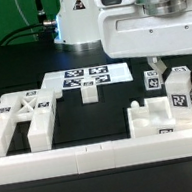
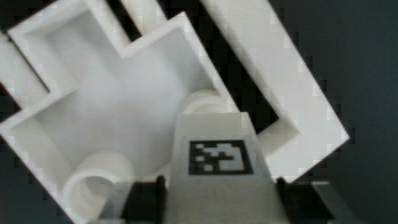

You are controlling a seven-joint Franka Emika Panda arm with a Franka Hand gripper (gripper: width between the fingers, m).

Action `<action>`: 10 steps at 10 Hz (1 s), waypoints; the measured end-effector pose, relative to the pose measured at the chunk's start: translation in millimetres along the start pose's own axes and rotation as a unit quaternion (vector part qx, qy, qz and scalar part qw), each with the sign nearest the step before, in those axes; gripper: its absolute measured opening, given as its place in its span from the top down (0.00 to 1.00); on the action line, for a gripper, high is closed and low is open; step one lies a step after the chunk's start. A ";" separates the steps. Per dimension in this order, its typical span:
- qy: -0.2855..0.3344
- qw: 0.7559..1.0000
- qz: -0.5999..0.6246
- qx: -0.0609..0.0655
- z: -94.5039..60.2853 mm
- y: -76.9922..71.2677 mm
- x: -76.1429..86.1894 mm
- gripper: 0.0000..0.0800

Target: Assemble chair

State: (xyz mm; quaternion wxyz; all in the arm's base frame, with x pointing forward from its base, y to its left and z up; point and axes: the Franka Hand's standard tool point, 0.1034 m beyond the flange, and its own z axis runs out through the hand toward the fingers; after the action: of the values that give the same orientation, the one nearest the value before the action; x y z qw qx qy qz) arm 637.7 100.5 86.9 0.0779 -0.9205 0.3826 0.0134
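White post [image 2: 217, 150] pinched by the gripper [image 2: 222, 192]; we expect any tilt jams it against the seat slab [image 2: 107, 90]

A tagged white post [image 1: 178, 92] stands upright over the seat piece [image 1: 149, 121]; frame pieces [image 1: 25, 121] lie well apart.

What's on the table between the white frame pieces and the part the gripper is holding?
In the exterior view, a small white block stands there, just before the marker board.
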 end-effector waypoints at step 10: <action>-0.019 0.971 0.239 0.014 2.3 -11.2 -14.8 0.29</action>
State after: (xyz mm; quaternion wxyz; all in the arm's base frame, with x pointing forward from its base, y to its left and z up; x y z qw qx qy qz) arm 635.3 119.0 87.3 0.0927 -0.8005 0.5905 0.0434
